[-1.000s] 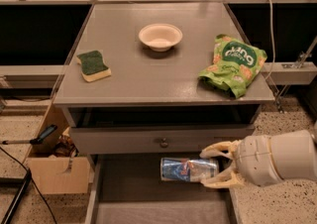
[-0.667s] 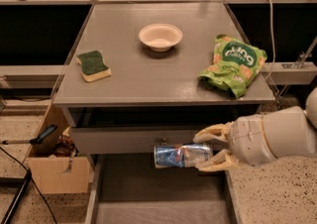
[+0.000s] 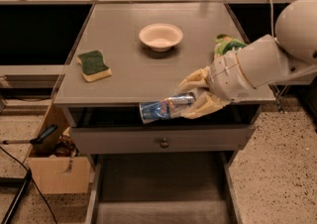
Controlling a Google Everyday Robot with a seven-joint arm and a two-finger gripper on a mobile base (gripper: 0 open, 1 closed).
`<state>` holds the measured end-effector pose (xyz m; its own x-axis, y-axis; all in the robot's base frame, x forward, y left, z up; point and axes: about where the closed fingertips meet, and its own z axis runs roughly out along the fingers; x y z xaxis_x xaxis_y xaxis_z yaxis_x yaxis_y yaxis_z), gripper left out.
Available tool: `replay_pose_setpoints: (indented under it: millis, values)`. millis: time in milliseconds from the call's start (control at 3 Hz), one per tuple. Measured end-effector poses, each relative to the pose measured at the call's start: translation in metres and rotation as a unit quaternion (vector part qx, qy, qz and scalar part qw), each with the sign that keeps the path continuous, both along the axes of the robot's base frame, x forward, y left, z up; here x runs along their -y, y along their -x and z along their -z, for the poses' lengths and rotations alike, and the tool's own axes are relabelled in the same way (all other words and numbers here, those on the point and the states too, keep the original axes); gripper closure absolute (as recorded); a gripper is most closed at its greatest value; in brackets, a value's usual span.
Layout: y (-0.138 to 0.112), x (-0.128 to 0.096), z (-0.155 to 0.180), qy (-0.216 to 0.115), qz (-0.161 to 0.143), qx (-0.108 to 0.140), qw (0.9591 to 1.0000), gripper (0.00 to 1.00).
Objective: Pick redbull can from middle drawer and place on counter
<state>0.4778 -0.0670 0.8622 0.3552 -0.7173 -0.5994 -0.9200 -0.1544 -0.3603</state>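
Observation:
My gripper (image 3: pixel 194 96) is shut on the redbull can (image 3: pixel 163 108), a slim silver-and-blue can held sideways in the air. The can sits at the level of the counter's front edge, its open end pointing left. The counter (image 3: pixel 129 77) is the grey cabinet top behind it. The middle drawer (image 3: pixel 158 188) is pulled out below, its grey floor showing. My white arm reaches in from the right and hides part of the green snack bag.
A cream bowl (image 3: pixel 160 36) stands at the counter's back middle. A green-and-yellow sponge (image 3: pixel 93 65) lies at the left. A green snack bag (image 3: pixel 227 44) is at the right, behind my arm. A cardboard box (image 3: pixel 54 168) stands on the floor at the left.
My gripper has lifted the can from just above the open drawer up to the counter's front edge. The arm now covers most of the snack bag.

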Motion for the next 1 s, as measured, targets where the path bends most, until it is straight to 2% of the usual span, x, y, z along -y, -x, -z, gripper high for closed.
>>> replay_pose_setpoints:
  millis: [333, 667, 1000]
  values:
    - [-0.039, -0.017, -0.020, -0.006, -0.020, -0.012, 0.9997, 1.00]
    - [-0.081, -0.036, -0.030, -0.032, -0.031, -0.037, 0.9983, 1.00]
    - [-0.128, -0.048, -0.021, -0.059, -0.024, -0.070, 0.9956, 1.00]
